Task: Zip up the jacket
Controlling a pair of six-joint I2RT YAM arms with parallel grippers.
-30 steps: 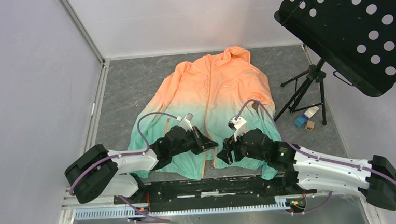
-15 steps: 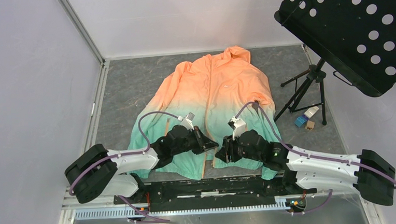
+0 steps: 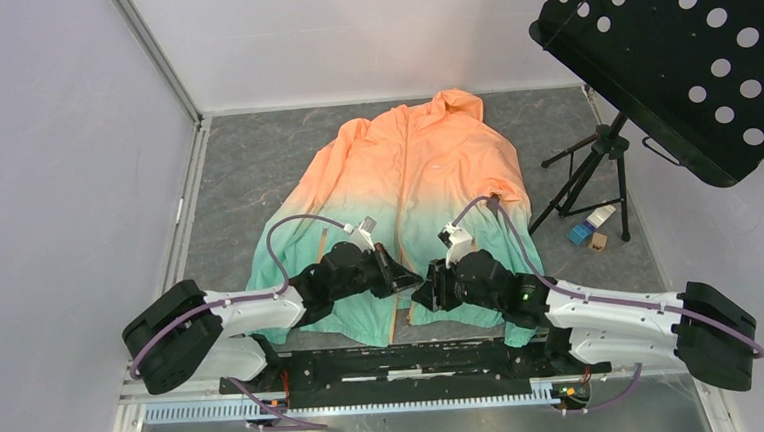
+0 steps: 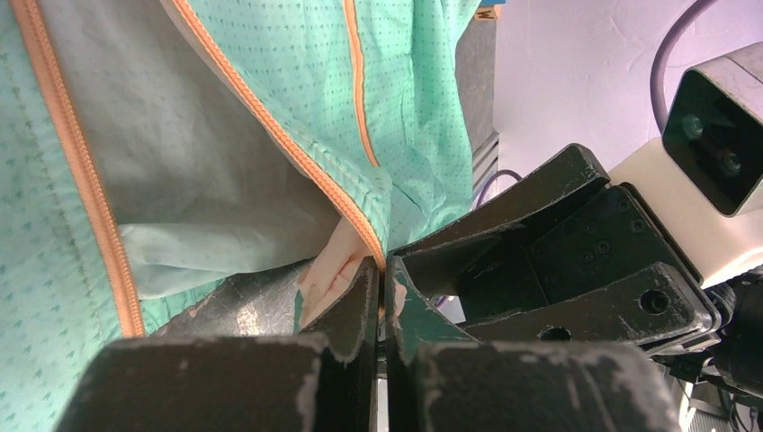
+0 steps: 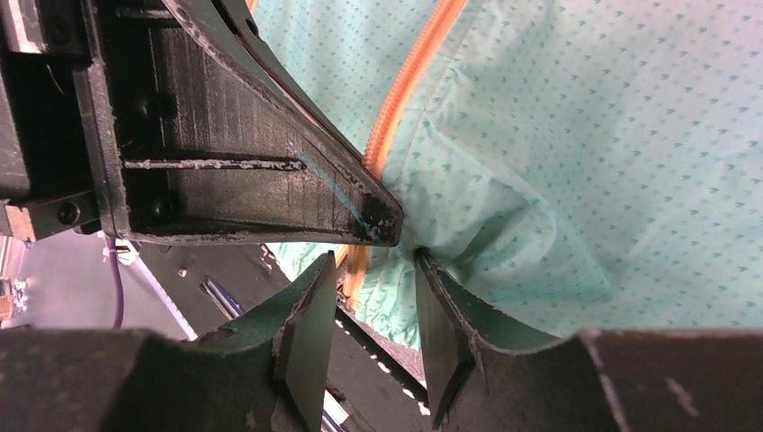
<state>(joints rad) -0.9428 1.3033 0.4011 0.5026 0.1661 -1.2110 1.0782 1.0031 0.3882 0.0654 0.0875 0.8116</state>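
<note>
The jacket [image 3: 416, 174] lies flat on the table [image 3: 255, 164], hem towards me. My left gripper [image 4: 381, 292] pinches the orange zipper edge [image 4: 297, 155], my right gripper [image 5: 371, 301] is spread around the bottom corner of the same front panel. It looks thin, floppy, slippery, so I'd grip the stiffer zip tape

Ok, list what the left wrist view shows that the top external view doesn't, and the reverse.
Left wrist only: the left end effector shut on the orange zipper edge of the jacket near the hem, pale inner lining exposed. Top external only: the orange hood and the perforated black panel on its tripod. Both: the mint-green lower fabric and the right end effector close by.
</note>
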